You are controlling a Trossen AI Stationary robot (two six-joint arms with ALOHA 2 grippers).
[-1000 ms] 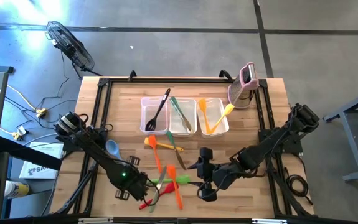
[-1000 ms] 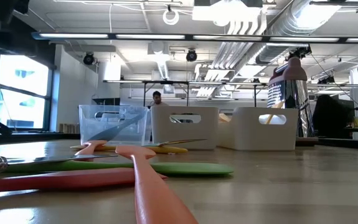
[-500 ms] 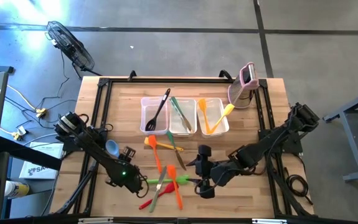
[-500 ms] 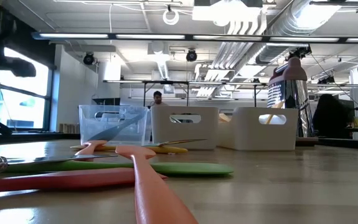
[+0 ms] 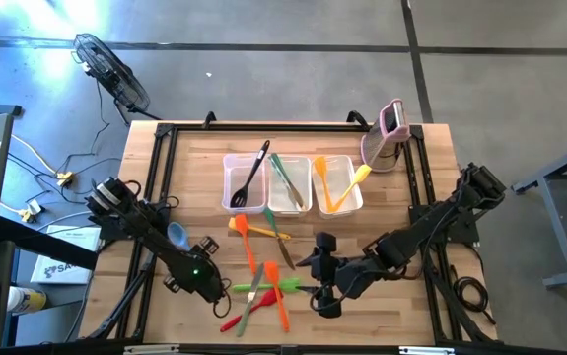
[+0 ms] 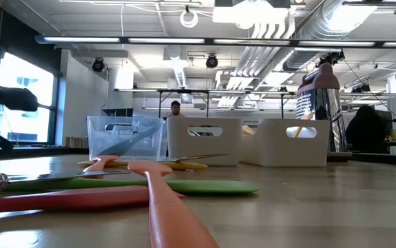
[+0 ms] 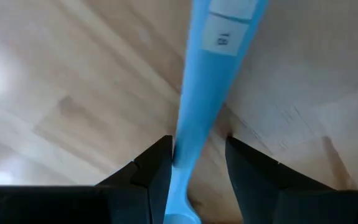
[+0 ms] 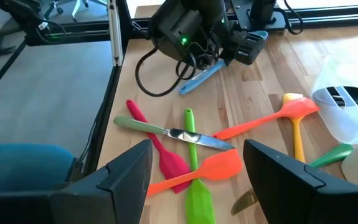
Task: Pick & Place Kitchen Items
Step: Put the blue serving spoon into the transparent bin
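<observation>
A blue spoon [image 5: 177,235] lies flat on the table at the near left. My left gripper [image 7: 197,163] points down over the spoon's handle [image 7: 198,118], open, with one finger on either side of it. Near the front edge, orange, green and red spatulas and a knife [image 8: 179,134] lie crossed in a pile [image 5: 263,286]. My right gripper [image 5: 322,286] hovers open just right of that pile, nothing between its fingers [image 8: 129,177]. Other utensils lie in one clear tub and two white ones. My left gripper comes at the blue spoon's handle [image 7: 194,146] from above, fingers lying across it, near the bowl. One finger [image 7: 160,165] stands close against the handle; I cannot tell whether it touches. The spoon lies flat on the wood.
One clear tub and two white ones stand in a row at the far centre, holding a black spatula, a green-handled knife and yellow-orange utensils. A pink-and-white upright gadget [image 5: 389,133] stands at the far right. A black frame [image 5: 160,168] runs round the table.
My left gripper has left the pile near the front edge, gone toward the table's left edge and down over the blue spoon's handle, and has rolled about its own axis. The spoon and the pile have stayed put.
</observation>
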